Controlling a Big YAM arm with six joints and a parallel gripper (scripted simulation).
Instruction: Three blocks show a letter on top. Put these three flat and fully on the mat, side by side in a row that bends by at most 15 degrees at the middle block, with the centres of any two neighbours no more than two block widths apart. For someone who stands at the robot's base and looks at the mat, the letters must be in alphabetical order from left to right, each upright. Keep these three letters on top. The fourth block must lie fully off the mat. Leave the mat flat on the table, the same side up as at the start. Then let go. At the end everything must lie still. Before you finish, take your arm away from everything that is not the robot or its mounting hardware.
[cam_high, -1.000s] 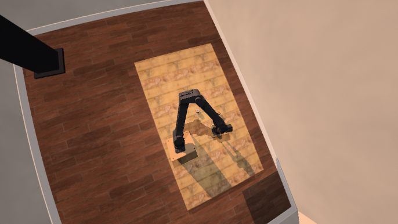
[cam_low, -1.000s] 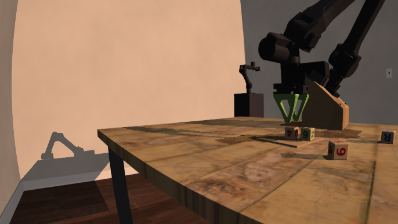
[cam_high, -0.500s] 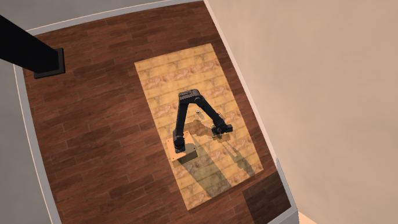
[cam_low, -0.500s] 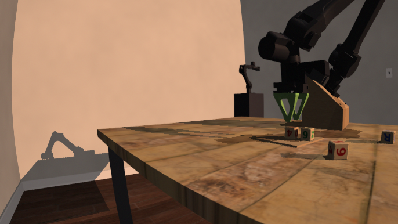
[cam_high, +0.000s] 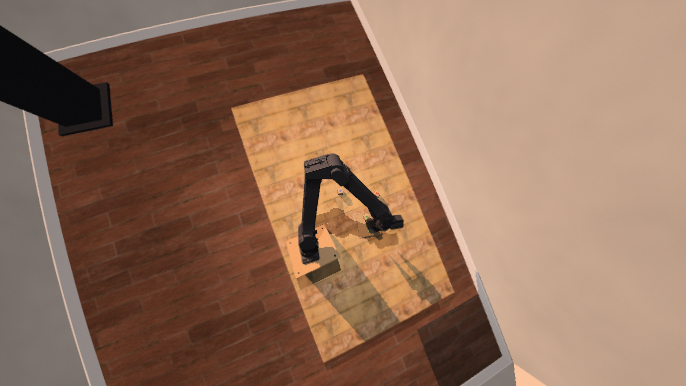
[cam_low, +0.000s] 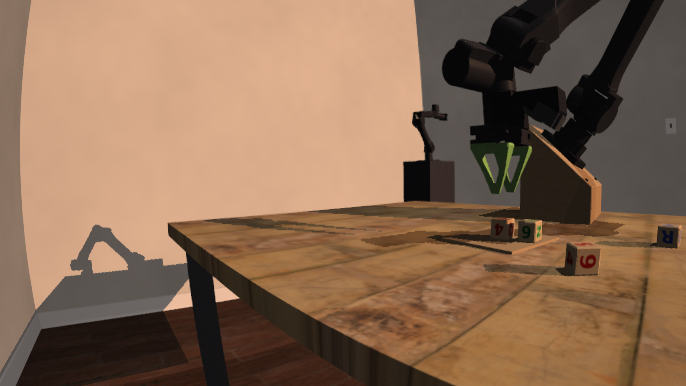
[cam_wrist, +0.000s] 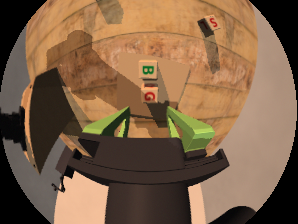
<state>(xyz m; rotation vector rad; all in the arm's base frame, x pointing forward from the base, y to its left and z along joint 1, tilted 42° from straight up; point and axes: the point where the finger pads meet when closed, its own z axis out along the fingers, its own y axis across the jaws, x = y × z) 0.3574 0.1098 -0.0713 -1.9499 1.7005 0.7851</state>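
Table (cam_low: 310, 280) carries mat (cam_low: 520, 244) w/ two blocks on it, close but not touching: green-B block (cam_wrist: 148, 70) and red-G block (cam_wrist: 149, 94). Red-S block (cam_wrist: 212, 23) sits off mat, well apart, ahead-right of tool per wrist view. Tool (cam_low: 503, 190) hangs above the pair, part-open, holding nothing.

The black six-joint arm (cam_low: 520, 30) folds at its elbow, wrist pointing straight down; its green-fingered parallel gripper (cam_low: 501, 190) hangs partly open, holding nothing.
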